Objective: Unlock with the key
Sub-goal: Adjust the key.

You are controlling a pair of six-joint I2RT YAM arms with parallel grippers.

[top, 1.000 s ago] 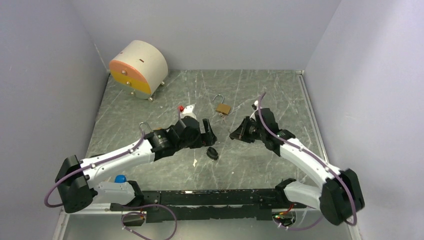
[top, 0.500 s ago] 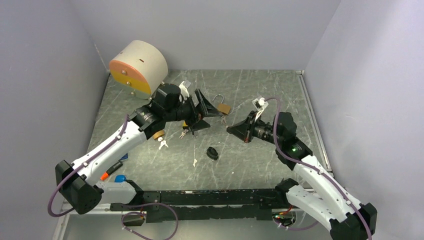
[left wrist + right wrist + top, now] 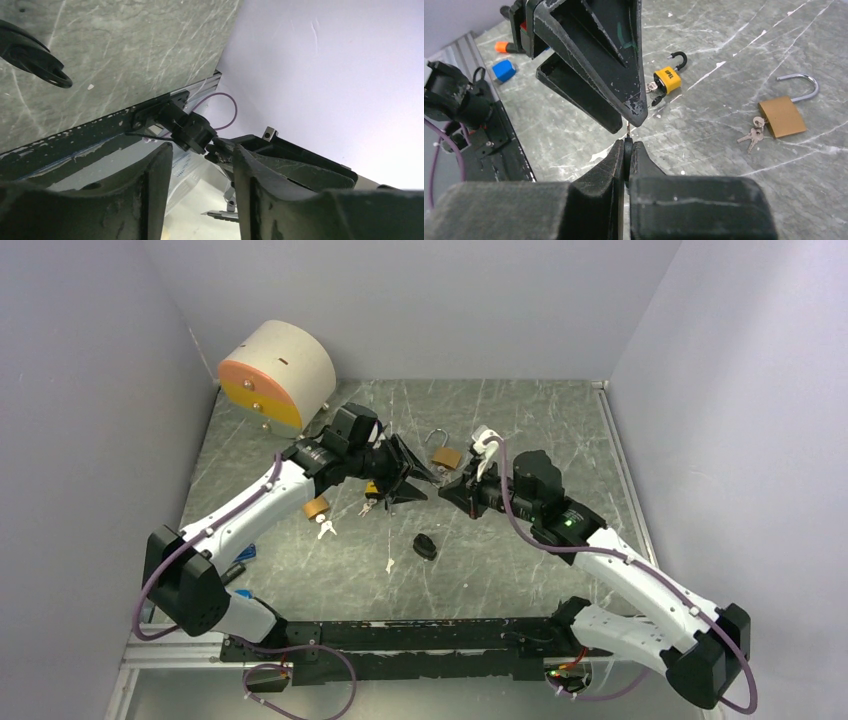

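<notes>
My right gripper (image 3: 628, 145) is shut on a black-headed key (image 3: 629, 132), whose thin metal blade pokes out past the fingertips. It hovers mid-table (image 3: 447, 493). My left gripper (image 3: 425, 480) faces it with jaws apart, and its fingers (image 3: 599, 55) hang just above the blade tip. From the left wrist, the blade (image 3: 222, 214) shows beside the right-hand finger, in the gap of the left gripper (image 3: 202, 150). A yellow padlock (image 3: 667, 77) with a black shackle lies beyond. A brass padlock (image 3: 781, 116) with a raised shackle lies to the right, with keys (image 3: 751, 136) beside it.
A round box with an orange-yellow face (image 3: 275, 375) stands at the back left. A tan lock (image 3: 317, 508), loose keys (image 3: 325, 528), a black object (image 3: 425, 546) and a small key (image 3: 389, 564) lie on the table. Blue (image 3: 503, 70) and orange (image 3: 501, 46) items sit near the front rail.
The left arm rose higher over the table's middle, and its jaws have narrowed. The right gripper, still shut on the key, moved left to meet the left gripper's tips.
</notes>
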